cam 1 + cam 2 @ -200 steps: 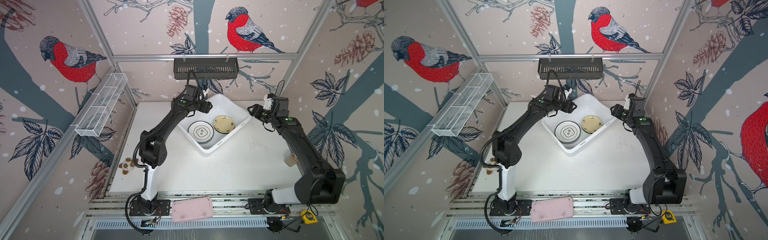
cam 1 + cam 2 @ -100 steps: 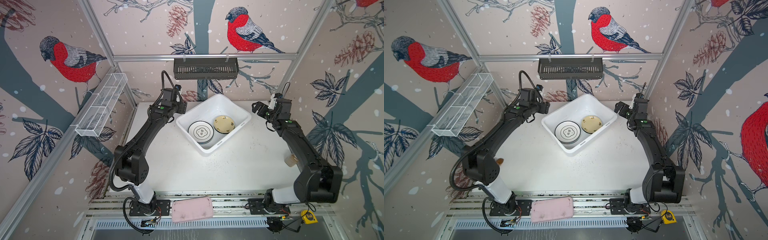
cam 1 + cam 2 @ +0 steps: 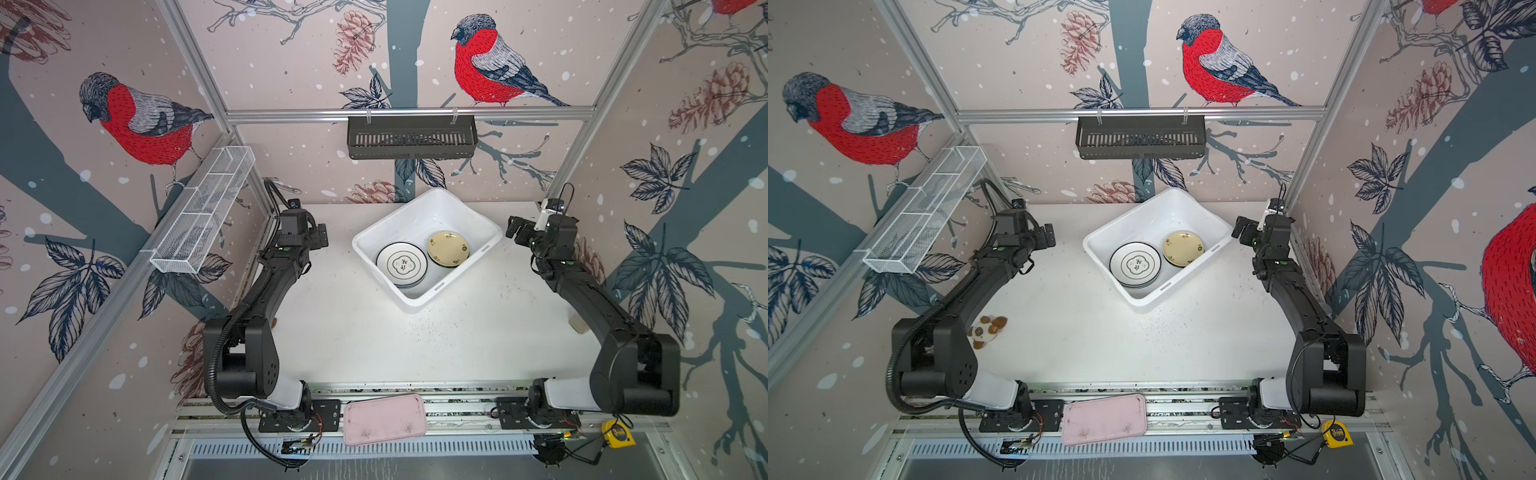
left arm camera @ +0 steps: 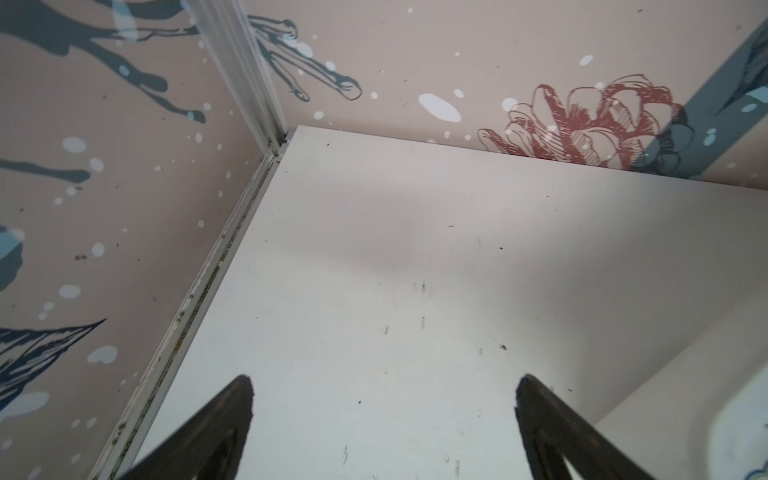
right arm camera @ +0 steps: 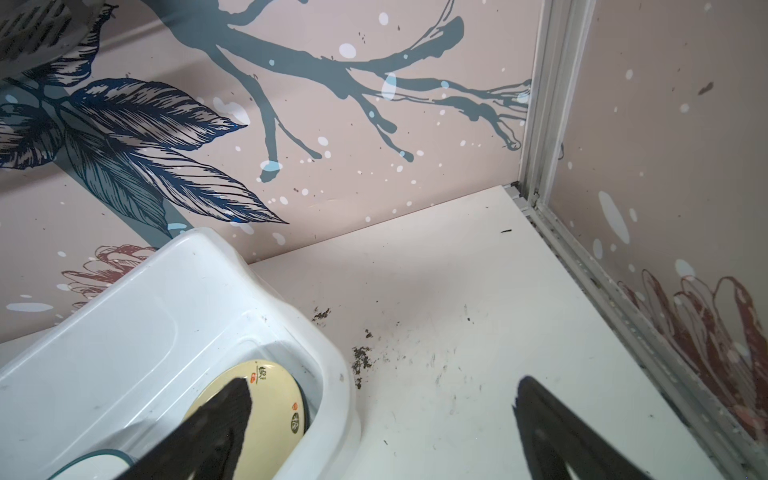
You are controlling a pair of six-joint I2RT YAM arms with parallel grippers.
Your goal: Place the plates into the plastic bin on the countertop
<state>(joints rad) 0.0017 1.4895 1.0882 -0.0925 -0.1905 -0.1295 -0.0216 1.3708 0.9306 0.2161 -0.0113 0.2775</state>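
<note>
The large white rectangular plastic bin [image 3: 419, 220] stands askew near the back edge of the matte white countertop [image 3: 353, 332]. Inside it, a black-rimmed white plate [image 3: 402, 262] tops a stack and a pale yellow plate [image 3: 448, 248] lies beside it. No plate is seen outside the bin, so the task is judged finished. The left gripper [image 4: 384, 386] and right gripper [image 5: 384, 384] are spread wide and empty, flanking the bin. They are best lifted clear without the rim being nudged.
</note>
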